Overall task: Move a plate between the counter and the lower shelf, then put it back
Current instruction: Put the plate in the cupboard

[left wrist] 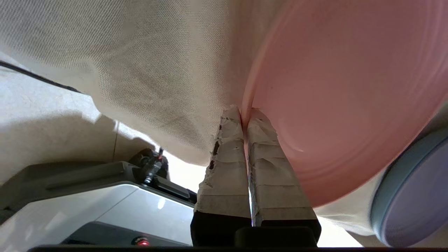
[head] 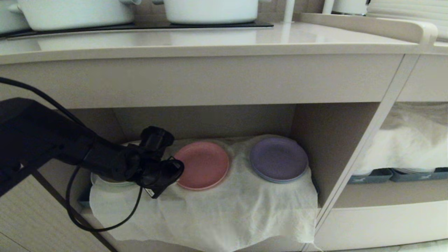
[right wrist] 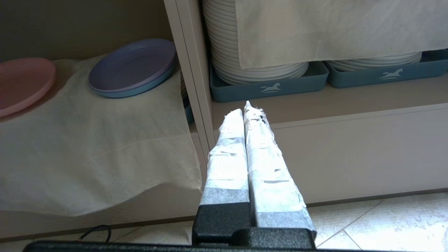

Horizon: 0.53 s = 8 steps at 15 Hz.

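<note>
The pink plate [head: 204,164] sits on the white cloth of the lower shelf [head: 217,210], under the beige counter [head: 210,38]. My left gripper [head: 177,169] reaches into the cubby from the left. In the left wrist view the left gripper [left wrist: 245,113] is shut on the plate [left wrist: 343,98] at its near rim, one taped finger on each side. My right gripper [right wrist: 246,108] hangs shut and empty low near the floor, in front of the shelf divider, with the plate [right wrist: 21,84] far off to its side.
A purple plate [head: 279,158] lies on the cloth just right of the pink one. White pots [head: 210,10] stand on the counter's black panels. The adjoining shelf holds blue-grey trays [right wrist: 269,87] with stacked white plates [right wrist: 245,63] under a cloth. A black cable [head: 105,224] loops below my left arm.
</note>
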{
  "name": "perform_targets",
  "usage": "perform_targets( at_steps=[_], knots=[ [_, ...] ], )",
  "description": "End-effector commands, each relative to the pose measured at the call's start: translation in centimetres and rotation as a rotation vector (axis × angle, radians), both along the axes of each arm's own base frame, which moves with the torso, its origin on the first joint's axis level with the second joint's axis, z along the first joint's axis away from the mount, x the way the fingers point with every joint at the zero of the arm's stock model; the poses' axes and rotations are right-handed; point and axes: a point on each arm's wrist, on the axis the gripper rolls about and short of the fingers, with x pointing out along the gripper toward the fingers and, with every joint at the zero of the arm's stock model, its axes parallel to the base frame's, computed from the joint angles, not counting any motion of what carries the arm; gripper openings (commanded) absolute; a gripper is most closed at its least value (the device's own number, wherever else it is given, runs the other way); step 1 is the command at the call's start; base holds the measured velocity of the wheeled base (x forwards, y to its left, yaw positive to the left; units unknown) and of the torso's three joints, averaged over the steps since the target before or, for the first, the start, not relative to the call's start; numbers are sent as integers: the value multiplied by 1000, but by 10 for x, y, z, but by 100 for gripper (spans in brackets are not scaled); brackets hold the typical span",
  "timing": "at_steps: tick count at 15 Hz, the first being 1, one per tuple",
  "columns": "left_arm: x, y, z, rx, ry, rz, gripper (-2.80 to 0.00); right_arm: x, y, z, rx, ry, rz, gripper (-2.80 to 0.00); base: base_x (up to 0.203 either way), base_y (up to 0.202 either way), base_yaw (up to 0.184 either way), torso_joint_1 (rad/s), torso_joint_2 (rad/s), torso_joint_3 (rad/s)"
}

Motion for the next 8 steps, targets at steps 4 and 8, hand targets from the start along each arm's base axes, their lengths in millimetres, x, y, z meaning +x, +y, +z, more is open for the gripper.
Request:
perform_targets(
  at_steps=[4, 8],
  knots=[
    [1, 0, -1, 4, -1, -5, -280, 0, 0, 0, 0, 0, 0, -280, 0, 0, 0, 0, 0, 0],
    [1, 0, -2, 5, 1, -5, -280, 0, 0, 0, 0, 1, 0, -280, 0, 0, 0, 0, 0, 0]
  ],
)
